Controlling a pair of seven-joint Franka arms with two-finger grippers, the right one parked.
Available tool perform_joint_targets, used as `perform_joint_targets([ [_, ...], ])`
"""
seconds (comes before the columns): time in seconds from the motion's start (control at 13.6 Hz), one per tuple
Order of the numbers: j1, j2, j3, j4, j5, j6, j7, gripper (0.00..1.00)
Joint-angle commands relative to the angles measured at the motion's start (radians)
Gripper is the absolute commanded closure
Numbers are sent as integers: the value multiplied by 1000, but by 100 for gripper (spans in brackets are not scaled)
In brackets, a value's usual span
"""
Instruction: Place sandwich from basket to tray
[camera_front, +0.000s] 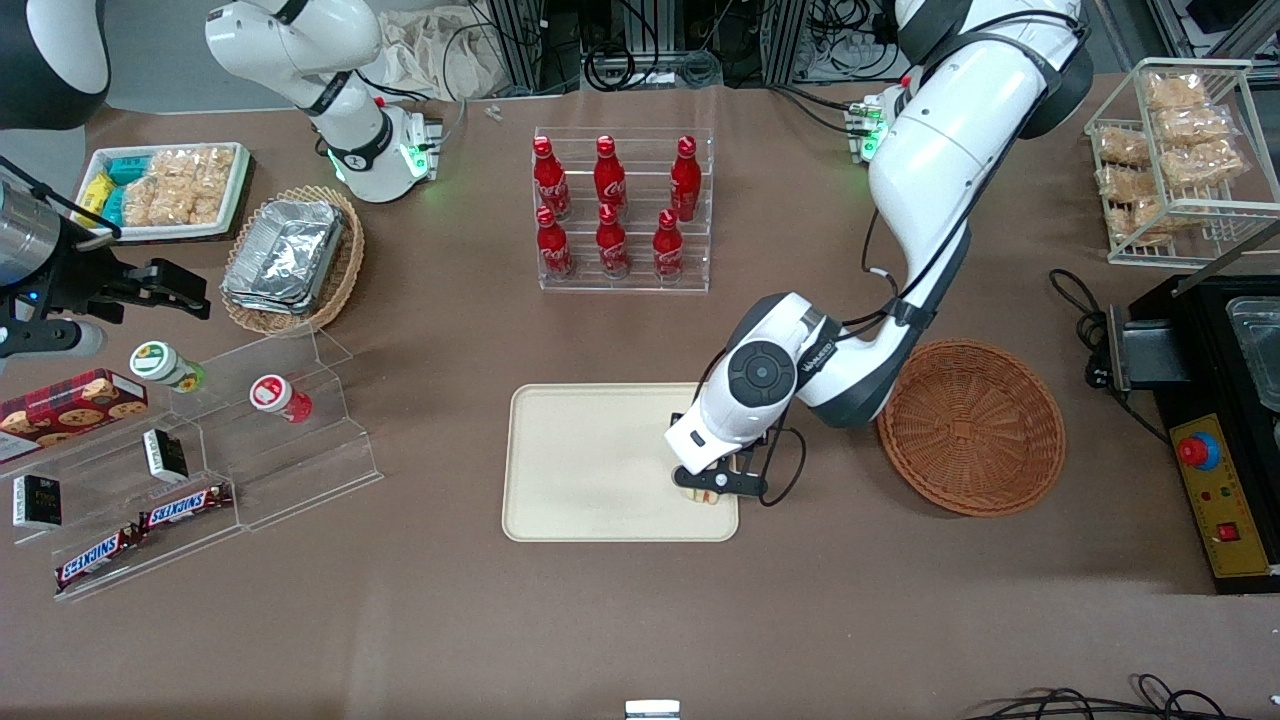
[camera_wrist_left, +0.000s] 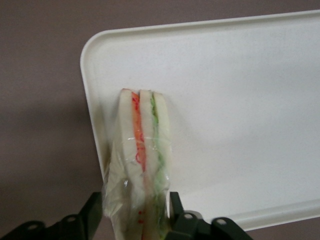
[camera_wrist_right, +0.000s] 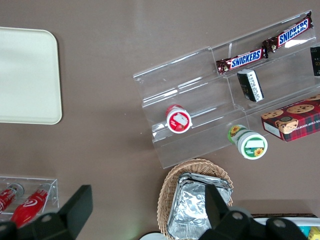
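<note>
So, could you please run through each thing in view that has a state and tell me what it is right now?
Sandwich: wrapped in clear film, gripped on both flat sides, over the tray's corner.
Hand: shut on the sandwich, over the tray's end nearest the basket.
Basket: empty, upright beside the tray.
Tray: flat on the table, otherwise bare.
Cola bottles: six, upright, capped, in their clear rack.

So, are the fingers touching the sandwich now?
Touching. In the left wrist view both fingers of the gripper press the sandwich sides, above the tray.
</note>
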Motion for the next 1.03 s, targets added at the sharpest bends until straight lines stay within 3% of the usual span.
perform_joint_targets([
  [0.0, 15, -87, 3, -10, -28, -66, 6, 1],
  [0.22, 51, -234, 4, -21, -52, -247, 5, 1],
  [0.44, 160, -378, 4, -21, -58, -449, 57, 1],
  [0.59, 263, -450, 4, -25, -92, -499, 211, 1],
  [0.81, 439, -538, 4, -73, -222, -505, 353, 1],
  [0.96, 505, -584, 7, -71, -222, -526, 381, 1],
])
